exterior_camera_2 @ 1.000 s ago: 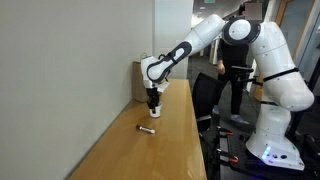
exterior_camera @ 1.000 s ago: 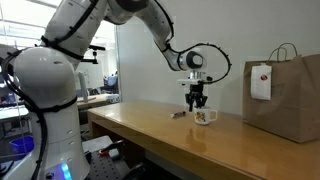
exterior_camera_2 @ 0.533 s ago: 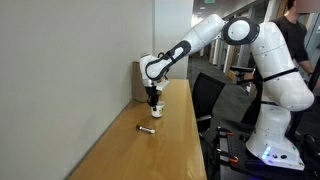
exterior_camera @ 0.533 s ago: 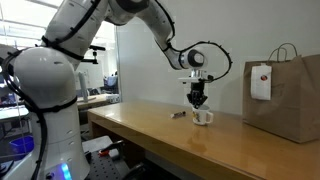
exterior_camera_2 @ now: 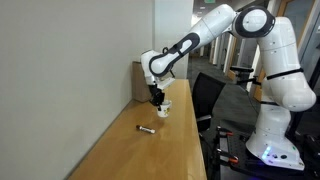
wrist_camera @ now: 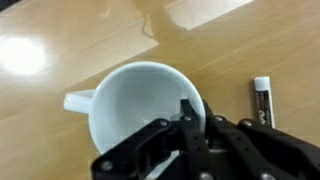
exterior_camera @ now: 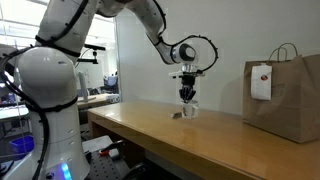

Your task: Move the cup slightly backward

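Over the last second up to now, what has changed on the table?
The gripper closed its jaws over the rim of the cup, lifted it and moved it away from the paper bag, toward the small stick-like object. The bag and the stick stayed put.

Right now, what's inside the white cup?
In the wrist view the cup looks empty: bare white inside, plus one finger of the end effector dipping in at the rim. The end effector hides the part of the inside beneath it.
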### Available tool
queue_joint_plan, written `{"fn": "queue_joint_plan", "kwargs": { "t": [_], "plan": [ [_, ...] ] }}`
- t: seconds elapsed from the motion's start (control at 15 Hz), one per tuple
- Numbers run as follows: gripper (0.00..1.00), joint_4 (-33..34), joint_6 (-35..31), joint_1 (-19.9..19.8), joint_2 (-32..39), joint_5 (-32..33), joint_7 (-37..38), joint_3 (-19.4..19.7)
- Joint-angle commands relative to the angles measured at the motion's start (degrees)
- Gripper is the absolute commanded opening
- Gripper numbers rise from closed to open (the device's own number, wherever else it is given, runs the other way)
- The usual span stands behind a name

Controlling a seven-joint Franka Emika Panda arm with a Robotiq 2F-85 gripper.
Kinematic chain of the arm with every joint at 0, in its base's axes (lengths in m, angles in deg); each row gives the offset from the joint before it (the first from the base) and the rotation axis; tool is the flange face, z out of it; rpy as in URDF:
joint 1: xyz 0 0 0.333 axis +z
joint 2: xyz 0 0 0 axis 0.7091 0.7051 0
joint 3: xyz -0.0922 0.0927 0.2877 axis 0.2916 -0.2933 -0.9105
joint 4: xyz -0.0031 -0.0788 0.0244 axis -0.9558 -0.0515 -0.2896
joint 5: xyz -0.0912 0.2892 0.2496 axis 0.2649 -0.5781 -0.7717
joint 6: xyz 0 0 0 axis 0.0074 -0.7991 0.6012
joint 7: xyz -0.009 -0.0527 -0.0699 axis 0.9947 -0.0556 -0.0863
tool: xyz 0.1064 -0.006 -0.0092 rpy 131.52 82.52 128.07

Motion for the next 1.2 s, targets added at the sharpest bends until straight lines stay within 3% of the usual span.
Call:
{"fn": "queue_joint_plan", "kwargs": {
  "t": [0.0, 0.47, 0.8, 1.13],
  "plan": [
    [0.03, -6.5, -0.1, 0.9, -5.7, -1.8, 5.4, 0.1],
    [0.03, -18.7, -7.7, -2.1, -12.2, -7.1, 3.3, 1.1],
    [0.03, -22.3, -14.6, -3.0, -12.5, -4.0, 5.8, 3.2],
    [0.03, -23.3, -14.3, -3.1, -12.4, -3.6, 5.9, 3.8]
  ]
}}
